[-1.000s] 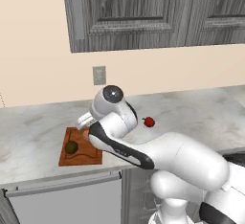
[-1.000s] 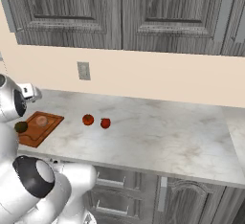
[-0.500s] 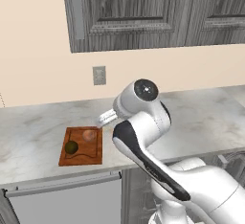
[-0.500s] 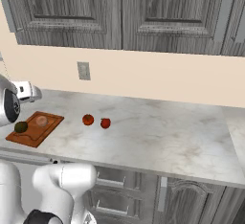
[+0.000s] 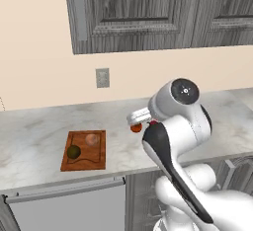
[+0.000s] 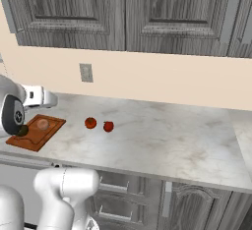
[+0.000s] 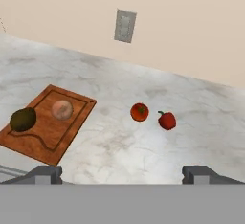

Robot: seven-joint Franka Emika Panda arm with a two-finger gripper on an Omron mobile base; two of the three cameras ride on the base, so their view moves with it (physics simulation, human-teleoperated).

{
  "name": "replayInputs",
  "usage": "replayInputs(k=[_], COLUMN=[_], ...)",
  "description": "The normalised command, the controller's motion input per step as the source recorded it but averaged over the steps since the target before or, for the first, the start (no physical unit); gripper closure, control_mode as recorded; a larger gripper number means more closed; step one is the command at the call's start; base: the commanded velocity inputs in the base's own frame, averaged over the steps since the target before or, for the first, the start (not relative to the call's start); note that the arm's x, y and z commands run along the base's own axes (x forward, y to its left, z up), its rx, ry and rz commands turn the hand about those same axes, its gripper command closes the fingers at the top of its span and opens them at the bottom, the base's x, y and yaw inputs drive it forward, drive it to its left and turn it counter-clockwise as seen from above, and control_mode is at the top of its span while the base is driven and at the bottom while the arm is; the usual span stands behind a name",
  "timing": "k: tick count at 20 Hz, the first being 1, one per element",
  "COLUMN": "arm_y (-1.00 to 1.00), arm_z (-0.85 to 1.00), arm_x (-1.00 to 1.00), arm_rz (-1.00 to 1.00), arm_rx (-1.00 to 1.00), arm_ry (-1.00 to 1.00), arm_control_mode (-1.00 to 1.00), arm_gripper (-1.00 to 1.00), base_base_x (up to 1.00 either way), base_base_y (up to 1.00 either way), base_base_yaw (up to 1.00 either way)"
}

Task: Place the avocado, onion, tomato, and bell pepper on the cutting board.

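The board, a reddish-brown wooden rectangle with a groove round its edge, lies flat on the counter at about 9 o'clock in the hand view. On it sit the avocado, dark olive and dull, near the board's 9 o'clock end, and the onion, a pale peach ball, just beside it toward 2 o'clock. Off the board at its 3 o'clock rests the tomato, orange-red and round. The pepper, red with a small dark stem, lies just beside the tomato, at 3 o'clock.
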Motion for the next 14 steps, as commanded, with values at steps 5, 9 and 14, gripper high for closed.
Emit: replayInputs(k=[5,9,14], arm_y=[-0.70,-0.40,-0.19], arm_z=[0.11,-0.05,-0.17], arm_x=[0.02,0.08,0.19], arm_rz=[0.01,0.01,0.00], arm_rx=[0.00,0.00,0.00], arm_ry=[0.02,0.00,0.00], arm_control_mode=[-1.00,-1.00,-1.00], arm_gripper=[-1.00,-1.00,-1.00], base_base_x=[0.00,0.00,0.00], base_base_y=[0.00,0.00,0.00], base_base_yaw=[0.00,0.00,0.00])
